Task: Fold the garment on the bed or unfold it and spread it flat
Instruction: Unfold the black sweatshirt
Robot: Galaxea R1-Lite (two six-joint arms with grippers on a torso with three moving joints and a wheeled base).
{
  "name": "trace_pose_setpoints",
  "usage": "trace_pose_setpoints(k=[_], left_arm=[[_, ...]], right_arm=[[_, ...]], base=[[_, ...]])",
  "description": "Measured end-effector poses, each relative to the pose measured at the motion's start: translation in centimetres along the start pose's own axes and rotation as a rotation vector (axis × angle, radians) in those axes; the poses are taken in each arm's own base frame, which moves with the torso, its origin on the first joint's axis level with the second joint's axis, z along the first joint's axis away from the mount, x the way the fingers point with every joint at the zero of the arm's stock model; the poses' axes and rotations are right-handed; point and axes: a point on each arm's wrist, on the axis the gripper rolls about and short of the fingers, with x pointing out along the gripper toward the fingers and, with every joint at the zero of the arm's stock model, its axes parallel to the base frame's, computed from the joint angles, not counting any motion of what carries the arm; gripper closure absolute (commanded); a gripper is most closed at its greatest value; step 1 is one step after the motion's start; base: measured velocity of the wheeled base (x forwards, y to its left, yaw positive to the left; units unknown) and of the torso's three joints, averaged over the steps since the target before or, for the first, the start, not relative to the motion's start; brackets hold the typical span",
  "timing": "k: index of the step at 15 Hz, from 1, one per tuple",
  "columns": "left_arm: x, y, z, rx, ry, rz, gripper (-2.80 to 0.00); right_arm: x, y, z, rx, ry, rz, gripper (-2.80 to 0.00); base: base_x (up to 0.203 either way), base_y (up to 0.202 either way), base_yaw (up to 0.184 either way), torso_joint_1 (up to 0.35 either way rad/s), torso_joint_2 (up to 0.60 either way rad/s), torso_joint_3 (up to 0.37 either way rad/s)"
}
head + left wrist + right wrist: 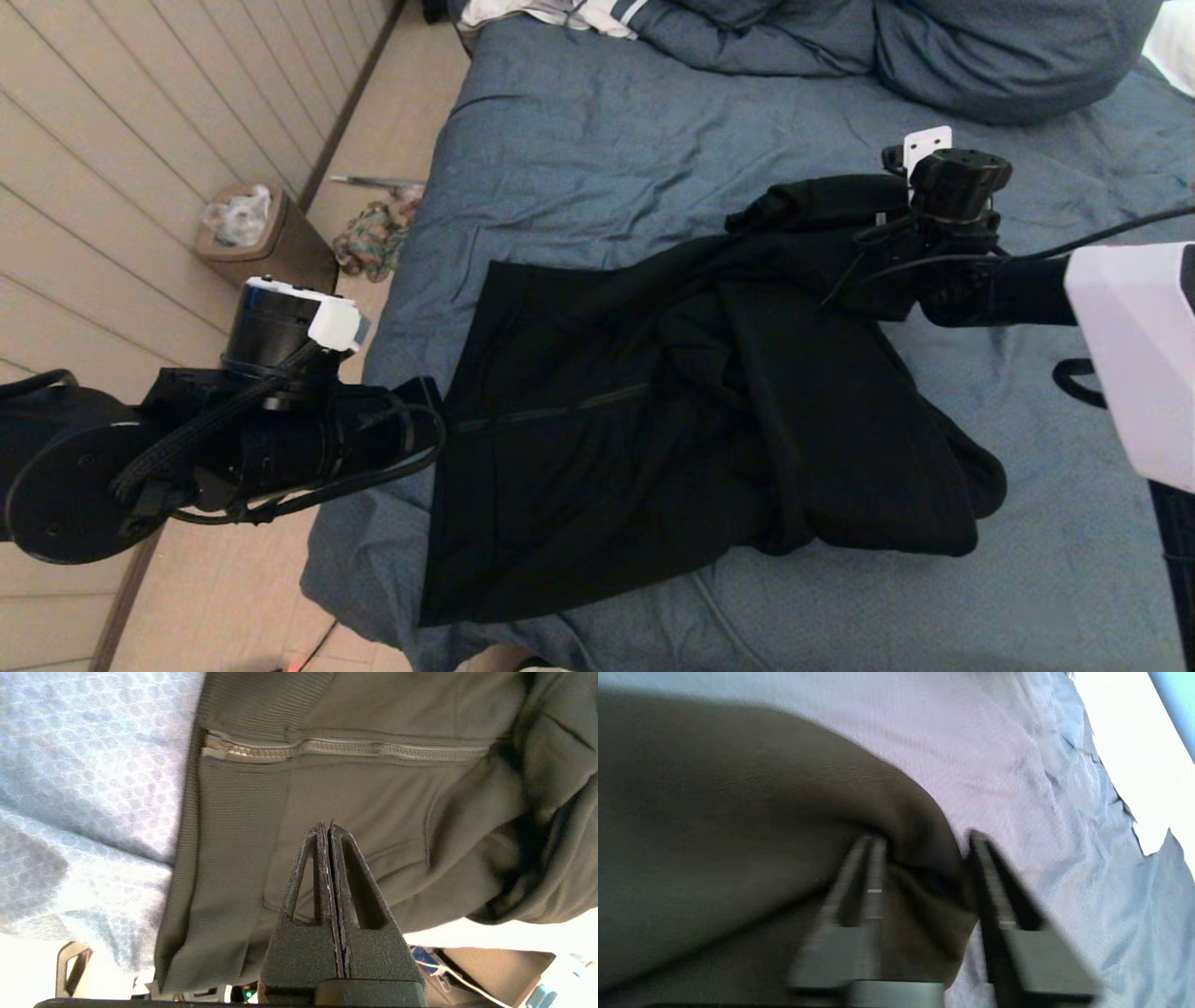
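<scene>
- I'm seeing the right gripper (924,858) standing parted, garment (672,420) fabric bunched between its fingers, on the bed (579,149).
- Left gripper (329,830) is sitting closed, empty, above the garment's hem.

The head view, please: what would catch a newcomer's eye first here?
The black garment dominates, lying rumpled and partly folded over itself across the near half of the blue bed. The right gripper sits at its far bunched end, fingers apart with a fold of cloth between them. The left gripper, fingers pressed together, hangs by the ribbed hem at the bed's left edge.
</scene>
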Motion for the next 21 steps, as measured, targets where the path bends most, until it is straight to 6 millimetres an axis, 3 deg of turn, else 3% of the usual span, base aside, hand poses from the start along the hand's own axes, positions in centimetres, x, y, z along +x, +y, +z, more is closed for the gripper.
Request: trace_pose_setpoints(k=[3, 6, 11, 12, 14, 16, 18, 21], left_arm=[[-0.1, 0.0, 0.0, 0.000, -0.003, 0.000, 0.00], [-0.1, 0.0, 0.1, 0.001, -0.005, -0.002, 0.00], [-0.4, -0.1, 0.2, 0.000, -0.013, -0.007, 0.00], [-0.5, -0.1, 0.2, 0.000, -0.014, -0.008, 0.00], [-0.5, -0.1, 0.2, 0.000, -0.014, -0.008, 0.00], [-0.4, -0.1, 0.2, 0.001, -0.012, -0.007, 0.00], [-0.4, -0.1, 0.1, 0.000, -0.010, -0.005, 0.00], [-0.1, 0.0, 0.0, 0.001, -0.002, -0.001, 0.00]], right_arm=[[-2.1, 0.2, 1.8, 0.011, 0.001, 0.082, -2.80], [-6.3, -0.5, 5.4, 0.084, 0.054, 0.259, -2.80], [-14.2, -4.6, 10.7, 0.305, 0.332, 0.605, -2.80], [-15.7, -5.5, 11.1, 0.345, 0.406, 0.665, 0.00], [-18.0, -7.0, 10.9, 0.390, 0.559, 0.760, 0.00], [-20.0, -8.2, 9.6, 0.327, 0.723, 0.793, 0.00], [-21.9, -9.1, 7.6, 0.219, 0.877, 0.793, 0.00], [-23.2, -9.3, 4.7, 0.136, 0.975, 0.781, 0.00]], base=[[0.000, 0.000, 0.000, 0.000, 0.00, 0.000], [0.000, 0.000, 0.000, 0.000, 0.00, 0.000], [0.000, 0.000, 0.000, 0.000, 0.00, 0.000], [0.000, 0.000, 0.000, 0.000, 0.00, 0.000], [0.000, 0.000, 0.000, 0.000, 0.00, 0.000], [0.000, 0.000, 0.000, 0.000, 0.00, 0.000], [0.000, 0.000, 0.000, 0.000, 0.00, 0.000], [0.000, 0.000, 0.000, 0.000, 0.00, 0.000]])
